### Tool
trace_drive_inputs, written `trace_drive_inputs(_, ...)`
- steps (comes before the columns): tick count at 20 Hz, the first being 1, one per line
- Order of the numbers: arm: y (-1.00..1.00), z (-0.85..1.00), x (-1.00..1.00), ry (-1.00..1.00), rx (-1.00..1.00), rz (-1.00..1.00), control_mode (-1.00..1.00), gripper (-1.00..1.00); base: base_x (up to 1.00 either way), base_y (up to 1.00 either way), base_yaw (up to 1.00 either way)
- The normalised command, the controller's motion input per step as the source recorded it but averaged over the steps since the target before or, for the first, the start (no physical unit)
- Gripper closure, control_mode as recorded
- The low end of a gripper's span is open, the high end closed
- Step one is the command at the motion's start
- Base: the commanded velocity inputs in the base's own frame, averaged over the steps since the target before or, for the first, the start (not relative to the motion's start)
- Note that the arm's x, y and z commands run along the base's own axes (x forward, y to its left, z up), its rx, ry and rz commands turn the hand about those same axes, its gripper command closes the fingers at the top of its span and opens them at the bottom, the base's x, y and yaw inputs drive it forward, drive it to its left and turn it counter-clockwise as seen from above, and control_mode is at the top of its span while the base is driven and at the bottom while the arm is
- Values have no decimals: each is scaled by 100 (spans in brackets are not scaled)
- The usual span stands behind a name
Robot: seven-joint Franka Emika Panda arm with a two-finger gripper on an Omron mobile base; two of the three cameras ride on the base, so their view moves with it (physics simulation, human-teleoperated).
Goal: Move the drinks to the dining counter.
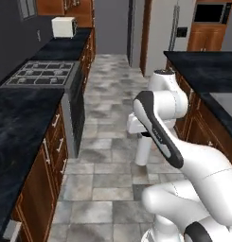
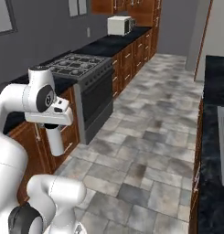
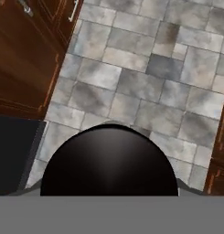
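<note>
In the left base view the hand (image 1: 144, 142) grips one tall white cylinder (image 1: 143, 151), hanging upright over the tiled floor (image 1: 108, 142) between two black-topped counters (image 1: 22, 118). The right base view shows the cylinder (image 2: 55, 139) beside the stove (image 2: 77, 64). In the hand view its black cap (image 3: 109, 162) is round and glossy, without writing.

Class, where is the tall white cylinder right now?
The tall white cylinder hangs from the hand above the tiled floor, mid-aisle in the left base view, right of the stove.
</note>
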Motion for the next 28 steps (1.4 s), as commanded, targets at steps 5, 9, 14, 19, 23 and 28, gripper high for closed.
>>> trace_drive_inputs(5,0,0,0,0,0,0,100,100,0,0,-94)
trace_drive_inputs(9,0,0,0,0,0,0,100,100,0,6,-90)
trace_drive_inputs(14,0,0,0,0,0,0,100,100,-8,30,-81)
trace_drive_inputs(19,0,0,0,0,0,0,100,100,0,68,-49)
trace_drive_inputs(23,0,0,0,0,0,0,100,100,0,53,-11)
trace_drive_inputs(28,0,0,0,0,0,0,100,100,20,33,-4)
